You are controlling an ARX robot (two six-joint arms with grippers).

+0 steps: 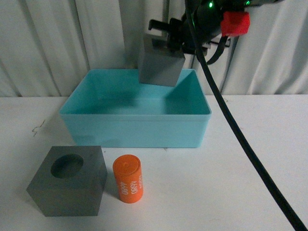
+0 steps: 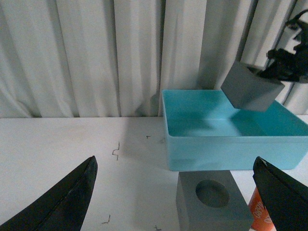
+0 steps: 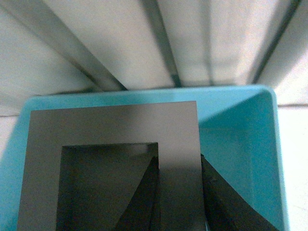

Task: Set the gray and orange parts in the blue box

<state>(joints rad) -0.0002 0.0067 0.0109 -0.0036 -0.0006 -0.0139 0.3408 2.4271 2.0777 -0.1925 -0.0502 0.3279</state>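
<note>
Front view, top centre: the black right gripper (image 1: 166,36) partly masks the matte gray cube with a square recess (image 1: 160,65), which covers part of the far wall of the turquoise rectangular plastic bin (image 1: 134,130); the arm is cropped by the top edge. Left wrist view: the orange cylinder (image 2: 257,214) and the matte gray cube with a round recess (image 2: 211,197) are cut by the frame edge. Right wrist view: the square-recess cube runs out of frame, hiding most of the bin floor.

Soft, even light from above — my gray cube (image 1: 161,65) faintly shadows the blue box (image 1: 134,127) floor; left fingers (image 2: 62,207) blur.
</note>
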